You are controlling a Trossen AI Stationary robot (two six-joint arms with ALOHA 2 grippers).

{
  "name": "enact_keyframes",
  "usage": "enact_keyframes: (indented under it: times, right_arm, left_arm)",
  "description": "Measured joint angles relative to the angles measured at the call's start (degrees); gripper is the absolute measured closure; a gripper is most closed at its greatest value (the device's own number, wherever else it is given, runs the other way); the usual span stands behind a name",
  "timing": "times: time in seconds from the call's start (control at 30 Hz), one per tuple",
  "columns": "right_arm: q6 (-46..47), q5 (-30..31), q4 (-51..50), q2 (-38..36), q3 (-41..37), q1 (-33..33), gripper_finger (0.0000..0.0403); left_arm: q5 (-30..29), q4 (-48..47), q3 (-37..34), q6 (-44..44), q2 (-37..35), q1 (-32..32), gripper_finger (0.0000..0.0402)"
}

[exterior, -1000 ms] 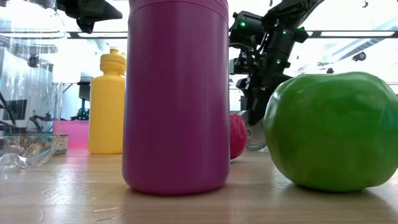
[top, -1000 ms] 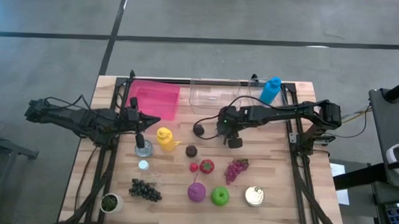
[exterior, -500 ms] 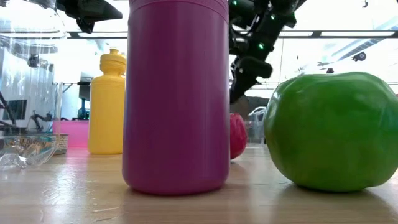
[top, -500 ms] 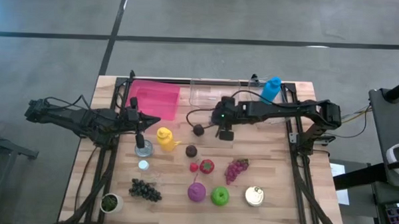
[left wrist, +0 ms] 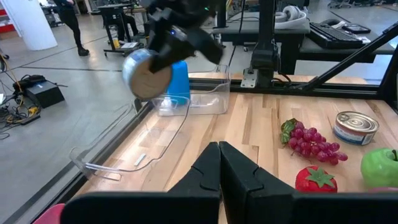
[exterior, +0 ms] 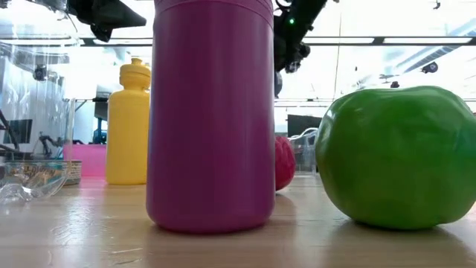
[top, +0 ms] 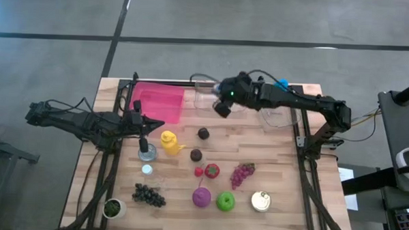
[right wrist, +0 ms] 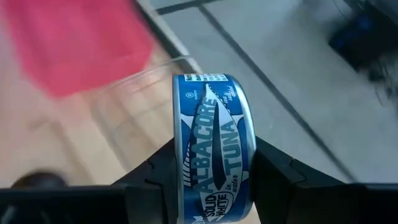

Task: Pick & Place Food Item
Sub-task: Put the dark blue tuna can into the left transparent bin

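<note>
My right gripper (top: 222, 106) is shut on a blue tuna can (right wrist: 214, 143), well above the table near the clear container (top: 208, 95) at the far edge. The left wrist view shows the can (left wrist: 148, 73) in the air in front of a blue bottle (left wrist: 179, 78). My left gripper (left wrist: 219, 149) is shut on nothing and waits at the table's left, near the yellow bottle (top: 169, 142). My right gripper pinches the can between its two fingers (right wrist: 277, 171), one on each flat end (left wrist: 149, 79). The fingers slant down from the table's right side. The can stands on edge, its label wall (right wrist: 211, 106) toward the wrist camera, lifted clear of the table.
A pink tray (top: 160, 102) lies at the far left. Around the middle of the table are two dark fruits (top: 203, 133), and on the near half are a strawberry (top: 212, 170), red grapes (top: 242, 174), dark grapes (top: 148, 194), a purple bottle (top: 201, 197), a green apple (top: 225, 201) and a tin (top: 260, 201).
My right gripper has risen from the middle of the table with the can and gone toward the far edge and a little left, toward the clear container. Its wrist has rolled, so the can has turned with it.
</note>
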Motion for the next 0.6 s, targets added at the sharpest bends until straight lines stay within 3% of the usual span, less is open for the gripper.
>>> enact_keyframes:
  times: [0.3, 0.6]
  right_arm:
    - [11.51, -3.18, -0.13, 0.02, -3.90, -8.37, 0.0267]
    - [11.76, -5.90, 0.03, 0.02, -5.86, -10.03, 0.0267]
  left_arm:
    - [0.01, -3.52, 0.00, 0.00, -0.01, 0.00, 0.0400]
    - [0.01, -9.33, 0.00, 0.01, -0.02, -0.01, 0.0400]
